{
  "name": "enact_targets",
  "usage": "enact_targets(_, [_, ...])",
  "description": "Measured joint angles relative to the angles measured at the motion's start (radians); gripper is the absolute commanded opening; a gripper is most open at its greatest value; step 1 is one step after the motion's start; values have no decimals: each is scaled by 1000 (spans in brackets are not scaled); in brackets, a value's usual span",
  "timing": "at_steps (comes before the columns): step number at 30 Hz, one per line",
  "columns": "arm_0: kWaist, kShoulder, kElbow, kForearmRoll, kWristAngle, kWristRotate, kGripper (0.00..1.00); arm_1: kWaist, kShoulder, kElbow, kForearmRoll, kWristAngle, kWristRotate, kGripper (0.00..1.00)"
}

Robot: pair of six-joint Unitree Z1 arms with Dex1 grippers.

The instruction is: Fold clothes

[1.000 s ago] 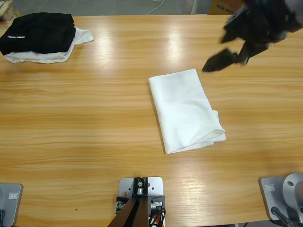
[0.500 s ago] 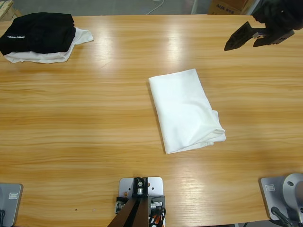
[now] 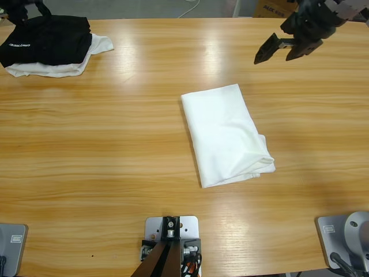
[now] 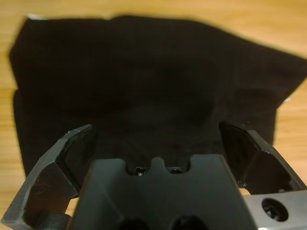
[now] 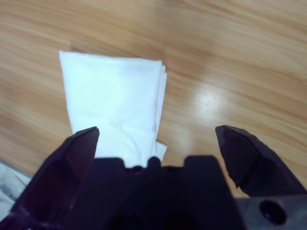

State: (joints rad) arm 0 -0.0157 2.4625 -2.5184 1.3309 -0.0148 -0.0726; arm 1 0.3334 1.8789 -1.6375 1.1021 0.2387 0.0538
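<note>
The white T-shirt (image 3: 226, 134) lies folded into a compact oblong near the middle of the tabletop (image 3: 115, 144), a sign that the folding looks finished and both arms can stand off. The right claw (image 3: 281, 51) hangs spread and empty above the far right of the tabletop, well apart from the shirt, which sits ahead of it in its wrist view. The left claw (image 4: 158, 143), also spread, hovers over the black garment (image 3: 46, 39) stacked on a white garment (image 3: 55, 69) at the far left corner.

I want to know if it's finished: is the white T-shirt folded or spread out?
Folded. The white T-shirt lies as a compact rectangle with layered edges, neither tool touching it.
</note>
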Motion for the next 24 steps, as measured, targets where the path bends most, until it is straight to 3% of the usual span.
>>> enact_targets(13, [-3,134,-45,45,0,9,996,-42,85,-24,-9,4,-10,1000])
enact_targets(24, [-11,138,-48,143,0,334,995,-49,85,-24,-10,9,-10,1000])
